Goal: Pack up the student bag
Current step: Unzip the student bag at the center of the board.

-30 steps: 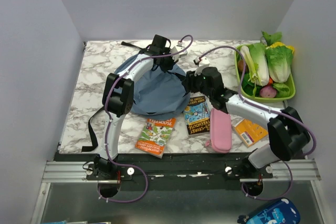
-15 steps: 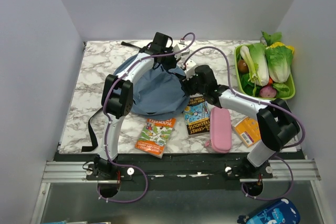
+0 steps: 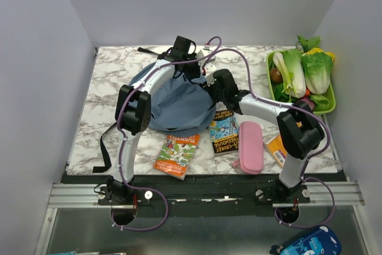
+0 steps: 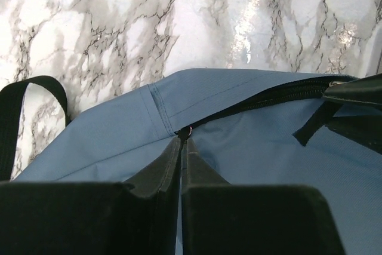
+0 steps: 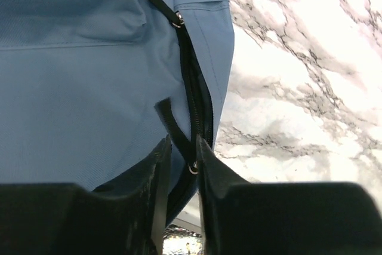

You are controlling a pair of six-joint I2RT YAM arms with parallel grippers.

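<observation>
The dusty-blue student bag (image 3: 173, 103) lies at the table's middle left, its black zipper (image 4: 262, 97) running along the far edge. My left gripper (image 3: 186, 67) reaches over the bag's far side; in the left wrist view its fingertips (image 4: 184, 137) are pressed together on a zipper pull at its small ring. My right gripper (image 3: 207, 82) is at the bag's right edge. In the right wrist view its jaws (image 5: 182, 143) stand narrowly apart on either side of a second black pull tab (image 5: 174, 125), with a sliver of space on the left.
Two picture books (image 3: 178, 155) (image 3: 224, 131), a pink pencil case (image 3: 250, 146) and an orange book (image 3: 279, 147) lie near the front edge. A green tray (image 3: 298, 112) of vegetables sits at the far right. A bag strap (image 3: 107, 147) trails off the left front.
My right arm has come down at the bag's right edge, and its jaws have narrowed round the pull tab. The left arm has stayed in place.
</observation>
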